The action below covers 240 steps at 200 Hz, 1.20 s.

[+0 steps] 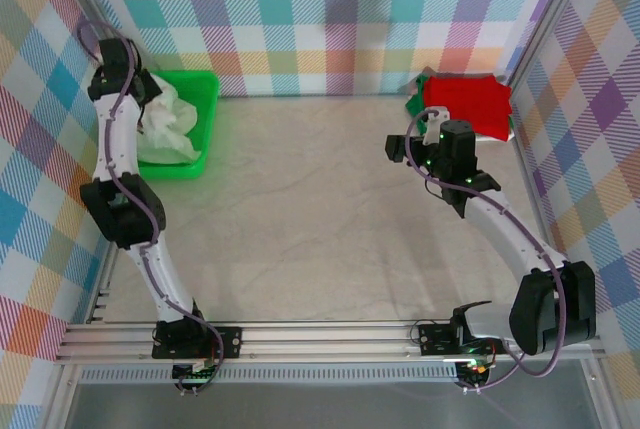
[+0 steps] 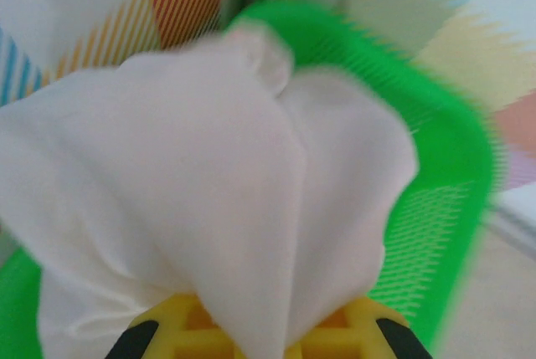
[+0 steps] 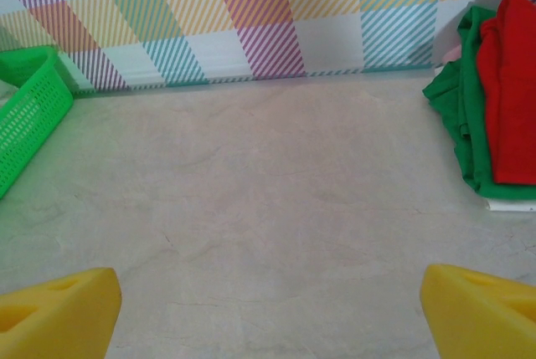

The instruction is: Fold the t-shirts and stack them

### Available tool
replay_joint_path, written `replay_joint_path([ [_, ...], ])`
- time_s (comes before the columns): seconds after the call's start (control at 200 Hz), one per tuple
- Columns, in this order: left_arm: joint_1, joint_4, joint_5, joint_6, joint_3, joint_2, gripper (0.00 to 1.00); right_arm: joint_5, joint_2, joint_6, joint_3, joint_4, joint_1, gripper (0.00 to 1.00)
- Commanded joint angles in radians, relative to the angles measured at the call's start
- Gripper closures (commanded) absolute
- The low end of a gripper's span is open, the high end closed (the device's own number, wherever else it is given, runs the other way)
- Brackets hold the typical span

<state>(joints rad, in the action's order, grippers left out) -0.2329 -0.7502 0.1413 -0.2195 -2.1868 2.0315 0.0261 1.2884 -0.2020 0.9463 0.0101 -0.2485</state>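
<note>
Left hand (image 2: 264, 341) is clenched on the white t-shirt (image 2: 209, 192), the cloth bunching up out of the green tray (image 2: 452, 175) at the far left of the bench (image 3: 251, 192). Right hand (image 3: 268, 309) hangs released, fingers spread wide above the bare surface, with the folded red t-shirt (image 3: 511, 83) lying on the green t-shirt (image 3: 461, 116) at the far right.

Crumpled white tee (image 1: 170, 127) in tray (image 1: 211, 85); red tee (image 1: 468, 104) seemingly atop green tee (image 3: 456, 125)
</note>
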Motion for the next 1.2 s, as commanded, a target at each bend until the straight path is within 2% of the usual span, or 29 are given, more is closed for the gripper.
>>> replay_joint_path([
  [0.0, 0.054, 0.024, -0.072, 0.022, -0.104, -0.078, 1.0, -0.008, 0.019, 0.003, 0.029, 0.04, -0.004, 0.08],
  [0.11, 0.113, -0.017, -0.122, 0.04, -0.284, -0.085, 1.0, -0.008, 0.041, -0.002, 0.058, 0.053, -0.004, 0.09],
  [0.29, 0.258, 0.012, -0.112, 0.057, -0.503, -0.125, 1.0, -0.03, 0.052, -0.01, 0.072, 0.087, -0.005, 0.09],
  [0.435, 0.367, 0.075, -0.167, 0.049, -0.506, -0.188, 1.0, -0.055, 0.055, -0.017, 0.079, 0.092, -0.004, 0.09],
  [0.565, 0.503, 0.072, -0.145, 0.142, -0.505, -0.224, 1.0, -0.06, 0.055, -0.018, 0.083, 0.093, -0.004, 0.09],
  [0.64, 0.566, 0.036, -0.151, 0.147, -0.504, -0.223, 1.0, -0.072, 0.044, -0.024, 0.086, 0.079, -0.005, 0.09],
  [0.825, 0.722, -0.091, -0.022, 0.166, -0.445, -0.217, 1.0, -0.142, -0.044, -0.054, 0.042, 0.071, -0.005, 0.12],
  [0.89, 0.728, -0.092, -0.009, 0.141, -0.394, -0.213, 1.0, -0.162, -0.083, -0.052, 0.028, 0.065, -0.005, 0.12],
  [0.97, 0.719, -0.114, 0.083, 0.132, -0.375, -0.165, 1.0, -0.188, -0.099, -0.05, 0.042, 0.024, -0.003, 0.12],
  [1.065, 0.65, -0.138, 0.012, 0.087, -0.391, -0.052, 1.0, -0.2, -0.08, -0.045, 0.073, -0.022, 0.0, 0.11],
  [1.09, 0.63, -0.137, -0.015, 0.078, -0.393, -0.017, 0.9, -0.201, -0.068, -0.046, 0.081, -0.034, 0.003, 0.11],
  [1.12, 0.609, -0.132, -0.042, 0.072, -0.4, 0.027, 0.7, -0.2, -0.05, -0.047, 0.094, -0.047, 0.004, 0.11],
  [1.145, 0.592, -0.131, -0.062, 0.072, -0.412, 0.064, 0.57, -0.198, -0.034, -0.051, 0.107, -0.062, 0.006, 0.11],
  [1.195, 0.566, -0.147, -0.074, 0.074, -0.446, 0.137, 0.45, -0.186, 0.002, -0.065, 0.137, -0.103, 0.013, 0.1],
])
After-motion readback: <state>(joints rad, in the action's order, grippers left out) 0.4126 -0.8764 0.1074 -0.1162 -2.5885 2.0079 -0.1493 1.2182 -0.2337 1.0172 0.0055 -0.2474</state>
